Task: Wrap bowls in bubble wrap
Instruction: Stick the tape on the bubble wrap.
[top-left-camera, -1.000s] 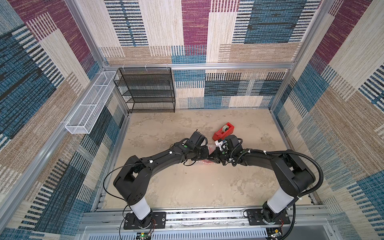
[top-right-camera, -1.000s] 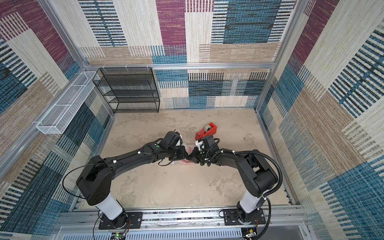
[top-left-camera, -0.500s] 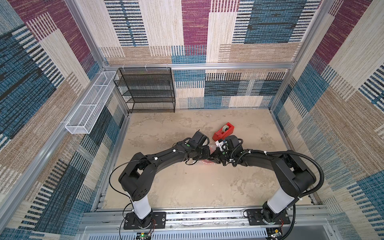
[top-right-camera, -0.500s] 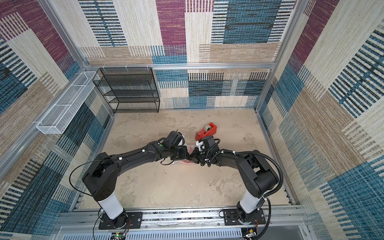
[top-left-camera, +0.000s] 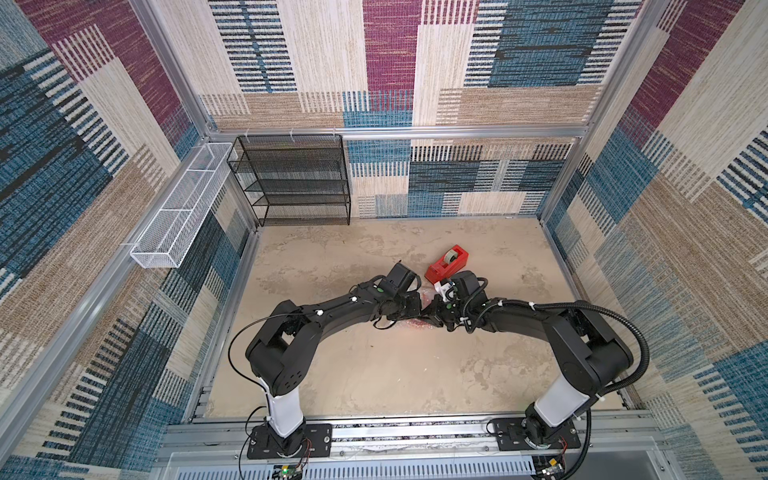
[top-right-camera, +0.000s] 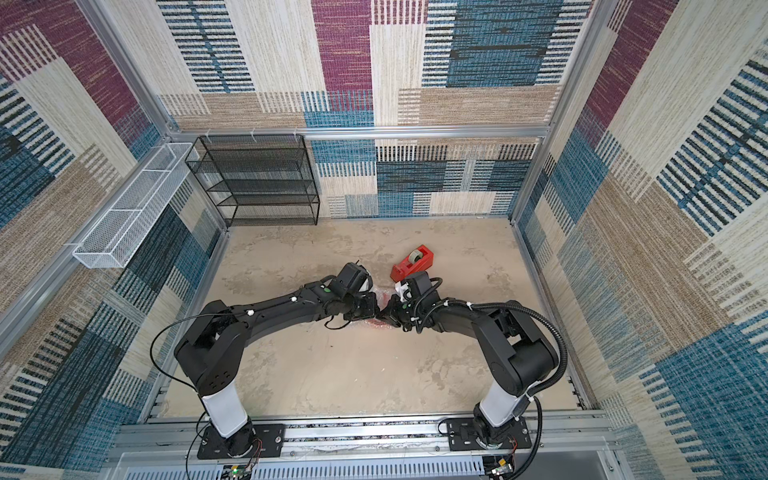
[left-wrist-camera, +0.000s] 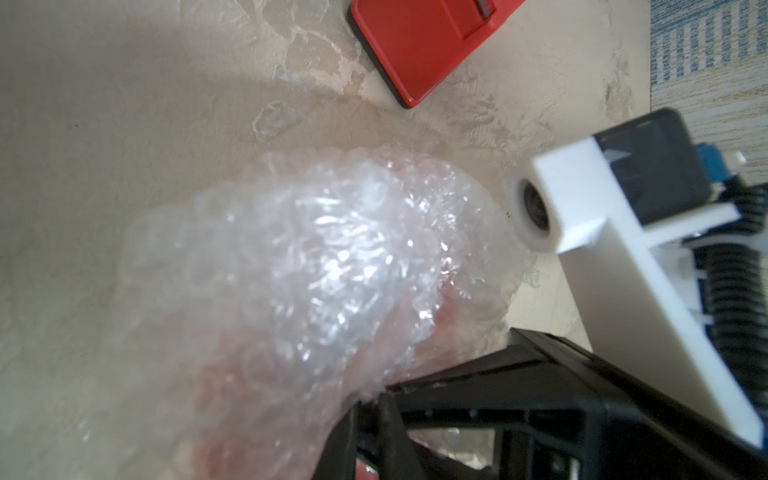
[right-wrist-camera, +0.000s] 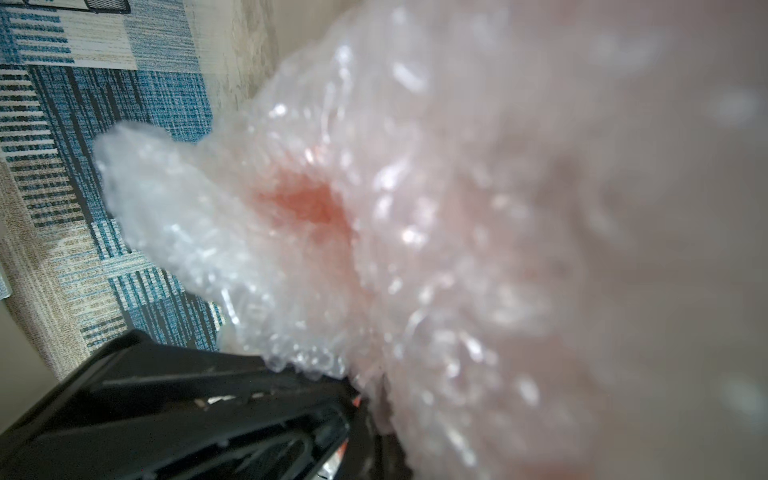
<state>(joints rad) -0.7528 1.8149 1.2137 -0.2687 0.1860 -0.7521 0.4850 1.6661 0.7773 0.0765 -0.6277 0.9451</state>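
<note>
**Bowl bundled in wrap, both grippers at the bundle**

Bowl (right-wrist-camera: 307, 203): shows only as a blurred orange patch through the film; sits mid-table, right between the two gripper tips; rim and tilt not readable.

Bubble wrap (left-wrist-camera: 324, 249): bunched and crumpled all round the bowl, clear and shiny; in both top views just a pinkish scrap peeking out past the wrists; fills most of the right wrist view, blurred from being so close.

Right gripper (top-left-camera: 432, 312): closed; pinches a bunch of the film at its tips, per the right wrist view.

Left gripper (top-left-camera: 418, 310): tip to tip with the right one; nose buried in the wrap; cannot tell whether clamped or merely touching.

Camera mount (left-wrist-camera: 582, 199): white, on the right wrist; sits just beside the wrap in the left wrist view.

Tape dispenser (top-left-camera: 446, 264): red; rests on the table (top-left-camera: 374, 374) just beyond the bundle toward the back wall; near the wrap, not touching.

Black mesh rack (top-left-camera: 295, 178): stands against the back wall at the far-left corner; white wire basket (top-left-camera: 178, 208): hangs on the left wall; both well apart from the bundle.
</note>
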